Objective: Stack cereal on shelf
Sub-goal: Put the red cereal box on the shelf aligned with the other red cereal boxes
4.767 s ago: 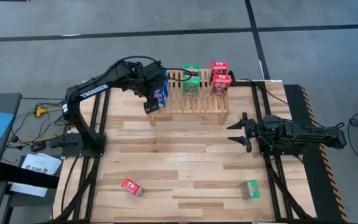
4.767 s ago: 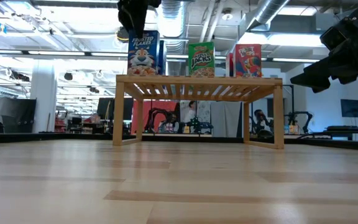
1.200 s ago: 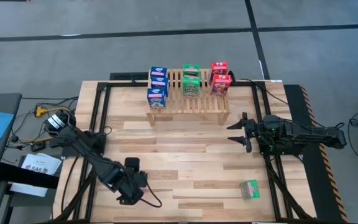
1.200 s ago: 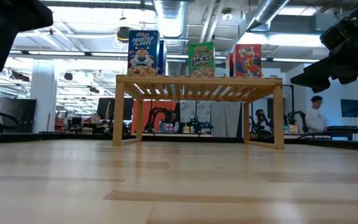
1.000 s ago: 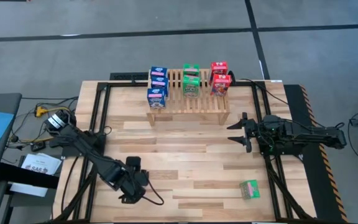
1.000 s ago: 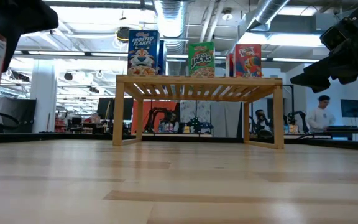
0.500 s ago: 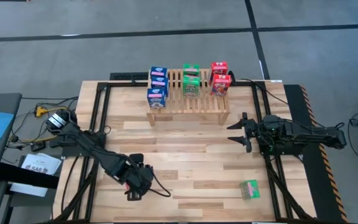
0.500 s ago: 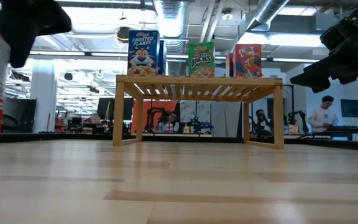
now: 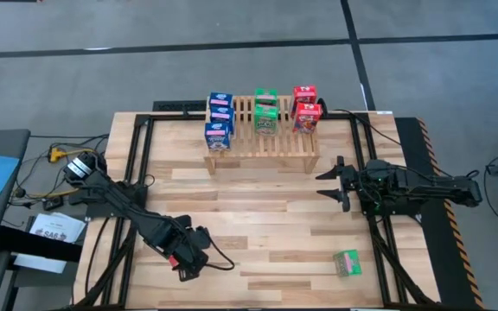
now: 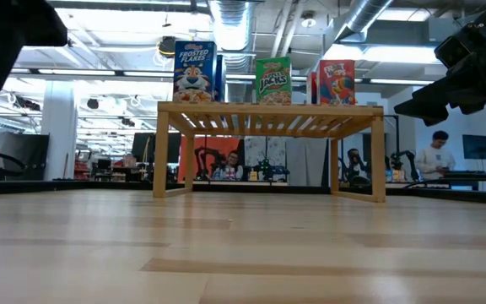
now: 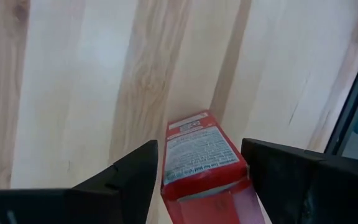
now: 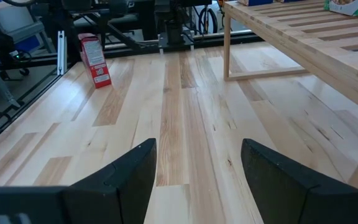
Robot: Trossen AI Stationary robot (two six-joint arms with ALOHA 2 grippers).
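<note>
Red cereal box (image 11: 204,149) sits between my open left gripper (image 9: 184,257) jaws. Seven boxes stand on the shelf (image 9: 266,142) far ahead; a green box (image 9: 347,262) waits. My right gripper (image 9: 331,183) idles, spread.

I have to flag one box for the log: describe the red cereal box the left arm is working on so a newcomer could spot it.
Start at the wood table's near-left corner, far from the shelf. The left hand is open around a red cereal box there. It is the only red box off the shelf; the other loose box is green.

wooden slatted shelf (image 9: 262,142) holding seven upright cereal boxes, red box (image 11: 205,152) between open left pincer (image 9: 186,250) fingers, green box (image 9: 347,263) lying near front
</note>
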